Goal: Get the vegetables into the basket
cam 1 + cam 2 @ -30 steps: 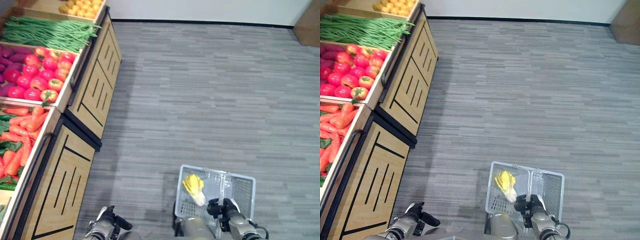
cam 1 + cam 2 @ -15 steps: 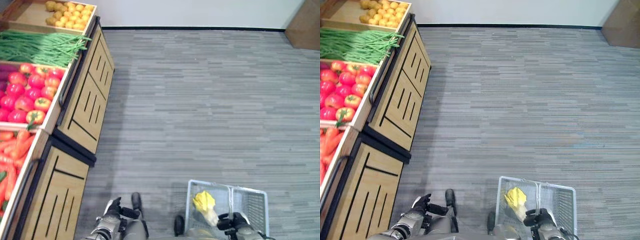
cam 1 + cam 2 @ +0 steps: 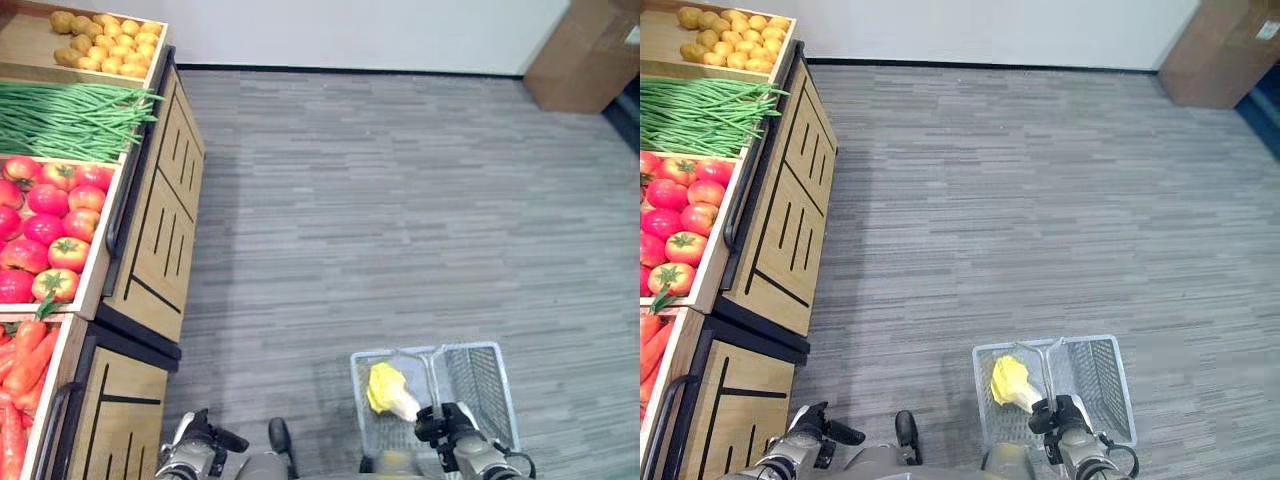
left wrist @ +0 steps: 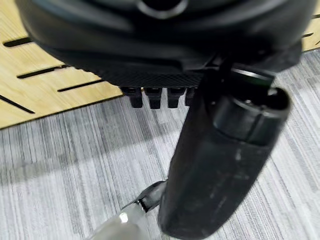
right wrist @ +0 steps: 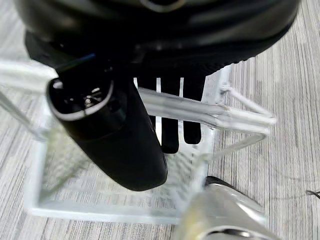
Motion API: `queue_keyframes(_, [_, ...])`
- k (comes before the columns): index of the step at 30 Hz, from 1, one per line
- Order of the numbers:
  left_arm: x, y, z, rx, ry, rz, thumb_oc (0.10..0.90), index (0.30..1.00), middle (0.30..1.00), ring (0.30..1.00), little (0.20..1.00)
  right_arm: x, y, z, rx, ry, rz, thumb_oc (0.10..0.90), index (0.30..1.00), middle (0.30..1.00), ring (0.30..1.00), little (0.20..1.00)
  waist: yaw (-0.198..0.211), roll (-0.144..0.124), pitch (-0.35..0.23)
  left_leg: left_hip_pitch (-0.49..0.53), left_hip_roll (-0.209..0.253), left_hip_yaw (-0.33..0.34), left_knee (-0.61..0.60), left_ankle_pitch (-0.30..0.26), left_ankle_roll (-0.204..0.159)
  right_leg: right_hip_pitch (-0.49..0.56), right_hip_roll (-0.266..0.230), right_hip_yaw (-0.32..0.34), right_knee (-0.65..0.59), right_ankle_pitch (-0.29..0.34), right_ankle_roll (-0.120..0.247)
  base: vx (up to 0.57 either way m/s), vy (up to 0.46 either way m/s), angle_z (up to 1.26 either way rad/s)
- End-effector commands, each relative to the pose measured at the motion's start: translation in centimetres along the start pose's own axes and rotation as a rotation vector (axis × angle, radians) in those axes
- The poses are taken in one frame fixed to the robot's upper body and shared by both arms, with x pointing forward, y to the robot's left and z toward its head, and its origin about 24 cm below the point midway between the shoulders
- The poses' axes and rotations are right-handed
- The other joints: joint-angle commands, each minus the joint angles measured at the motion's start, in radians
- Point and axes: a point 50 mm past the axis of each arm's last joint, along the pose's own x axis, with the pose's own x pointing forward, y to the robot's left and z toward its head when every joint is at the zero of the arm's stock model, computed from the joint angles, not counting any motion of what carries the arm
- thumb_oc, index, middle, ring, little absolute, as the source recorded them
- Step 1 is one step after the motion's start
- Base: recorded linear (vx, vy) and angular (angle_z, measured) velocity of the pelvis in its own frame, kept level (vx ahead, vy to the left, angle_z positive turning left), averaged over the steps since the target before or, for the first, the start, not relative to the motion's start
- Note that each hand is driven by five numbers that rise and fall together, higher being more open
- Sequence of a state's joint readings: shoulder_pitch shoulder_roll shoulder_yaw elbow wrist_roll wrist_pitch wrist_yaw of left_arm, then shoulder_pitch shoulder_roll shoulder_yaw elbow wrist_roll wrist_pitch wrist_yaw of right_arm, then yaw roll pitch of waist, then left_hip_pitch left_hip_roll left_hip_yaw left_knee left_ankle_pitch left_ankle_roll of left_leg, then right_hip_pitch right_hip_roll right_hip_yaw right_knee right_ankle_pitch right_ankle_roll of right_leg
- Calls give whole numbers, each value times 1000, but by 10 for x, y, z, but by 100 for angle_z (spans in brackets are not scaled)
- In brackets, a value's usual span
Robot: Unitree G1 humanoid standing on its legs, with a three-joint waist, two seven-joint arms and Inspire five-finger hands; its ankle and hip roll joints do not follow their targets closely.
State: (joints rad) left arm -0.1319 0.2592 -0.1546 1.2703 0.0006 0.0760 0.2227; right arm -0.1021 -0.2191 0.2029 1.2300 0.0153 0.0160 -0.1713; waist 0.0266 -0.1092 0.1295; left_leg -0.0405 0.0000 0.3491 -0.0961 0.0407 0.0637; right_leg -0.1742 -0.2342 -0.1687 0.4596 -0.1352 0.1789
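A white wire basket [image 3: 480, 375] hangs low at my right side, over the grey floor. A yellow and white leafy cabbage [image 3: 387, 390] lies inside it at its left end. My right hand [image 3: 446, 425] is shut on the basket's handle [image 5: 210, 114], fingers [image 5: 170, 125] curled over the bars. My left hand [image 3: 198, 442] hangs low beside the wooden stand, fingers [image 4: 155, 97] spread with nothing in them, the thumb [image 4: 220, 165] sticking out. On the stand to my left lie carrots [image 3: 22, 365], tomatoes [image 3: 45, 225], green beans [image 3: 70, 115] and potatoes [image 3: 100, 35].
The wooden display stand [image 3: 150, 240] with dark handles runs along the left side. A brown cardboard box [image 3: 585, 55] stands by the white wall at the far right. Grey plank floor [image 3: 400, 200] stretches ahead and to the right.
The whole picture has shifted, so the camera moved: the stand sits further left and the cardboard box came further into view. The basket stays in my right hand. My left hand stayed at about the same height.
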Motion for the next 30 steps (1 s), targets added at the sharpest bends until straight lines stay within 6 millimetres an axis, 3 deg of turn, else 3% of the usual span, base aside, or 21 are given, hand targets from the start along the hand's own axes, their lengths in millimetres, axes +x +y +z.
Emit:
queue_keyframes(1, [1, 9, -6, -32, 32, 40, 900, 1000, 1000, 1000, 1000, -2, -12, -22, -18, 67, -38, 400, 300, 300, 300, 300, -7, 2, 53, 12, 16, -27, 12, -17, -60, 61, 24, 4, -290, 257, 17, 108, 13, 26])
queue_keyframes(5, [2, 9, -3, -26, 29, 42, 900, 1000, 1000, 1000, 1000, -2, -12, -24, -9, 71, -46, 400, 300, 300, 300, 300, -22, -1, 60, 42, 17, -42, 9, -39, -68, 17, 73, 5, -363, 243, 1, 132, -7, 24])
queue_keyframes(6, [2, 9, -2, -24, 26, 42, 900, 1000, 1000, 1000, 1000, -2, -12, -24, -8, 71, -46, 400, 300, 300, 300, 300, -28, -2, 64, 53, 15, -50, 9, -45, -70, -2, 83, 15, -382, 254, 1, 259, -54, 4])
queue_keyframes(7, [2, 10, 1, -23, 18, 47, 900, 1000, 1000, 1000, 1000, -2, -14, -24, -6, 67, -53, 400, 300, 300, 300, 300, -49, -4, 82, 82, 7, -74, 9, -60, -75, -73, 103, 47, -437, 317, 9, 209, -48, 6])
queue_keyframes(8, [2, 9, 1, -23, 17, 46, 900, 1000, 1000, 1000, 1000, -2, -14, -24, -6, 67, -53, 400, 300, 300, 300, 300, -49, -2, 83, 83, 8, -75, 9, -62, -75, -71, 105, 46, -438, 317, 10, 445, -129, 20])
queue_keyframes(9, [2, 8, 4, -18, 2, 45, 900, 1000, 1000, 1000, 1000, -3, -11, -28, 2, 79, -45, 400, 300, 300, 300, 300, -84, 3, 97, 125, 1, -108, 9, -87, -91, -131, 100, 48, -489, 375, 30, 297, -88, 35])
queue_keyframes(12, [1, 6, 4, -17, 2, 42, 900, 1000, 1000, 1000, 1000, -4, -11, -30, 1, 86, -46, 400, 300, 300, 300, 300, -92, 5, 96, 136, -2, -116, 9, -98, -93, -134, 100, 41, -491, 382, 29, 232, -110, 49])
queue_keyframes(13, [0, -1, 1, -11, 12, 21, 900, 1000, 1000, 1000, 1000, -5, -10, -40, -2, 118, -41, 400, 300, 300, 300, 300, -98, 20, 78, 159, -2, -141, 9, -114, -103, -107, 98, 20, -506, 393, 12, 290, -254, 67])
queue_keyframes(14, [-1, -6, -1, -21, 24, 9, 900, 1000, 1000, 1000, 1000, -5, -13, -41, -2, 121, -50, 400, 300, 300, 300, 300, -103, 39, 67, 168, 20, -155, 9, -109, -116, -93, 111, 6, -499, 380, -2, 292, -255, 57])
queue_keyframes(17, [-2, -10, -1, -19, 25, -5, 900, 1000, 1000, 1000, 1000, -4, -17, -37, -3, 104, -62, 400, 300, 300, 300, 300, -107, 56, 55, 173, 44, -162, 9, -103, -128, -87, 124, -5, -486, 355, -17, 148, -148, 35])
queue_keyframes(19, [-2, -13, -1, -13, 25, -17, 900, 1000, 1000, 1000, 1000, -3, -21, -35, 0, 97, -71, 400, 300, 300, 300, 300, -108, 62, 53, 164, 69, -162, 74, -112, -144, -72, 138, -16, -469, 318, -39, 176, -193, 11])
queue_keyframes(21, [-2, -14, 1, -36, 20, -16, 900, 1000, 1000, 1000, 1000, -3, -25, -33, 2, 87, -79, 400, 300, 300, 300, 300, -104, 67, 60, 118, 90, -175, 187, -66, -171, -34, 151, -31, -472, 293, -62, 126, -191, 14])
queue_keyframes(24, [-2, -15, 8, -66, 3, -14, 900, 1000, 1000, 1000, 1000, -3, -30, -35, -12, 87, -85, 400, 300, 300, 300, 300, -86, 44, 88, 12, 112, -200, 418, 52, -199, 29, 150, -50, -475, 257, -103, 116, -212, 30])
queue_keyframes(26, [-2, -14, 6, -90, 15, -12, 900, 1000, 1000, 1000, 1000, -3, -34, -38, -14, 101, -93, 400, 300, 300, 300, 300, -74, 26, 99, -41, 120, -192, 507, 65, -190, 60, 152, -56, -472, 227, -123, 113, -170, 18])
queue_keyframes(29, [-2, -14, 4, -108, 25, -9, 900, 1000, 1000, 1000, 1000, -4, -37, -41, -10, 118, -101, 400, 300, 300, 300, 300, -66, 23, 99, -88, 142, -146, 478, 66, -178, 90, 147, -58, -478, 214, -119, 122, -31, 13])
queue_keyframes(30, [-3, -15, 4, -99, 23, -13, 900, 1000, 1000, 1000, 1000, -4, -39, -44, -3, 129, -110, 400, 300, 300, 300, 300, -54, 20, 92, -137, 140, -119, 390, 46, -169, 112, 138, -60, -495, 209, -105, 184, 56, -1])
